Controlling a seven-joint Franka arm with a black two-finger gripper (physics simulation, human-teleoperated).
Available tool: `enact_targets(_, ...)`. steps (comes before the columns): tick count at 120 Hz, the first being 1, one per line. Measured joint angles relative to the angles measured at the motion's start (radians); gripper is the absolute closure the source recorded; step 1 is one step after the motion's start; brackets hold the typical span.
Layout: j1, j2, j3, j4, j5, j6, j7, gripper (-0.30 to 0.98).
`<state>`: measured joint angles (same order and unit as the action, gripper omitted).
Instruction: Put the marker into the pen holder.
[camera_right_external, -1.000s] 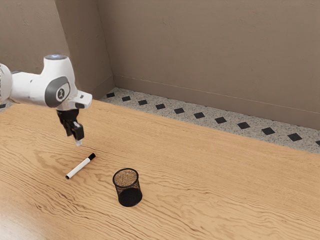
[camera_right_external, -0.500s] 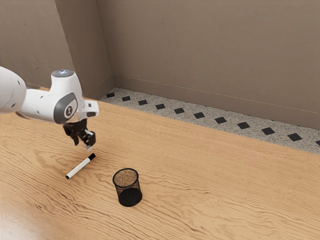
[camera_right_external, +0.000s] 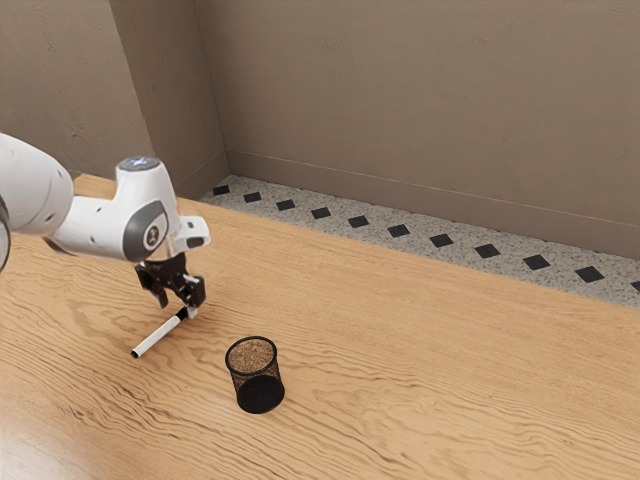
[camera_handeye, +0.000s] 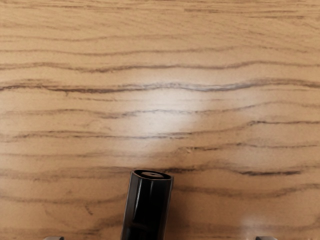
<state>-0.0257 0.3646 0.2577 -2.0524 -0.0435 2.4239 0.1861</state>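
My gripper (camera_right_external: 178, 306) is low over the black-capped end of the marker in the exterior view, its two fingers spread apart. The marker (camera_right_external: 157, 337), white with a black cap, lies on the table, and a finger partly covers the cap's end. In the wrist view the black cap (camera_handeye: 147, 207) lies between the widely parted fingertips of the gripper (camera_handeye: 160, 238), with space on both sides. The pen holder (camera_right_external: 259, 390), a black mesh cup, stands upright, toward the exterior view's right from the marker.
The wooden table (camera_right_external: 400, 350) extends past the pen holder toward the exterior view's right. Beyond its far edge are a patterned floor (camera_right_external: 399, 231) and a brown wall (camera_right_external: 420, 100).
My hand has come down and moved toward the exterior view's right, from above the table to just over the marker's cap. Marker and pen holder have stayed put.
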Motion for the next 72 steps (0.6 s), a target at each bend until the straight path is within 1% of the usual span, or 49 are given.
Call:
enact_targets(5, 0.001, 0.005, 0.0, 0.002, 0.011, 0.001, 0.007, 0.23)
enact_targets(16, 0.006, 0.01, 0.0, 0.004, 0.029, 0.001, 0.022, 0.33)
enact_targets(35, 0.007, 0.014, 0.0, 0.004, 0.041, 0.002, 0.045, 0.47)
enact_targets(51, 0.01, 0.022, 0.0, 0.004, 0.042, 0.002, 0.059, 0.52)
enact_targets(72, 0.01, 0.034, 0.0, 0.005, 0.039, 0.003, 0.074, 0.55)
